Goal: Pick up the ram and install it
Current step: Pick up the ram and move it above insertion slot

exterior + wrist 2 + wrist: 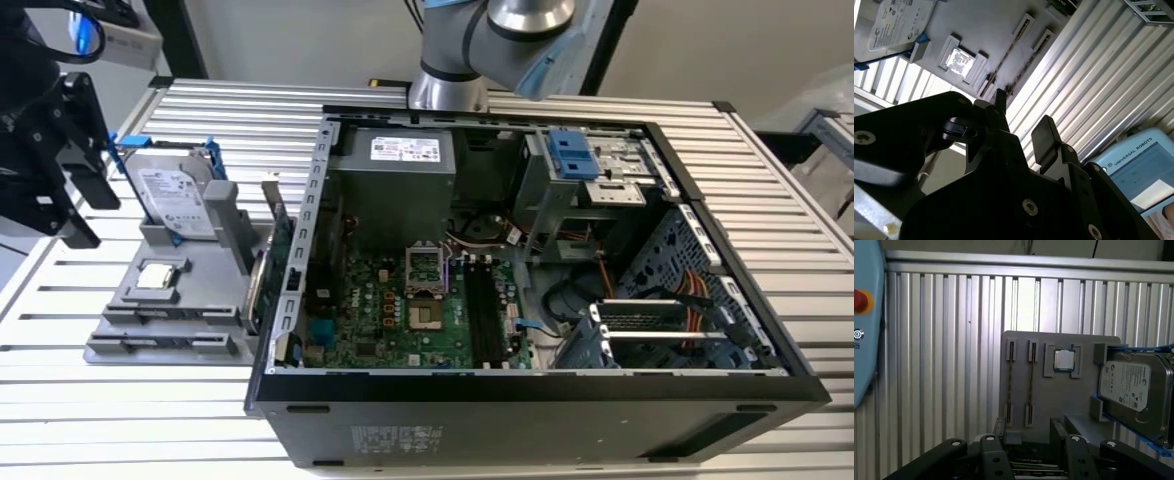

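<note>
reaching step, i judge: the hand [1029,427] hangs spread and empty, the ram [1031,382] ahead ungrasped; gripping it likely means straddling its thin edge.

We find the ram sticks [1010,385] lying parallel in the grey tray [1054,400], a narrow strip free between them. The processor [1064,360] sits just beside them; the hard drive [1131,390] stands beyond. Bare worktop [944,365] opens on the opposite flank. In the exterior view, the computer case [534,425] walls the tray on that view's right.
</note>
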